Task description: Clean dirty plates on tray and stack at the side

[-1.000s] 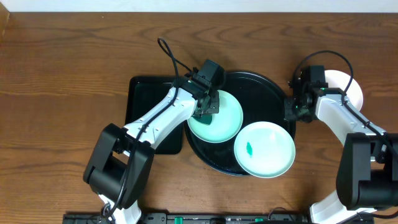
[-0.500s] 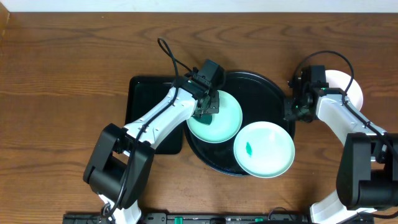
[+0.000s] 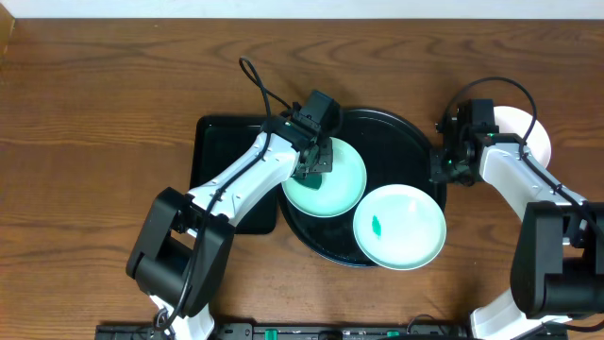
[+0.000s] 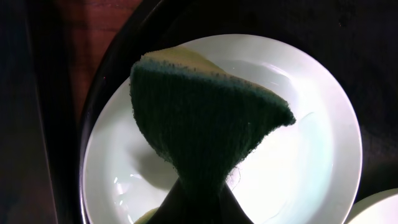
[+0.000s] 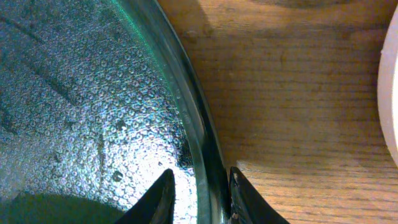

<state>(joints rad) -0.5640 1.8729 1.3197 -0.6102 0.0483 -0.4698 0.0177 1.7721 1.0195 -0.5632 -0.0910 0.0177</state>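
At tray (image 3: 401,132) rim, right fingers (image 5: 163,199) easing apart, left fingers (image 3: 317,159) clenching sponge (image 4: 199,118), plates (image 3: 399,227) nudged left

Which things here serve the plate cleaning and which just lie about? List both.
Job: round glossy black tray; pale mint plate under the sponge; pale mint plate with a green smear; white round plate off the tray; green scouring sponge.
Lying about: rectangular black tray; brown wooden table.

Glossy black tray (image 3: 396,130), wood-grain table (image 3: 94,94), coarse sponge (image 4: 205,124)
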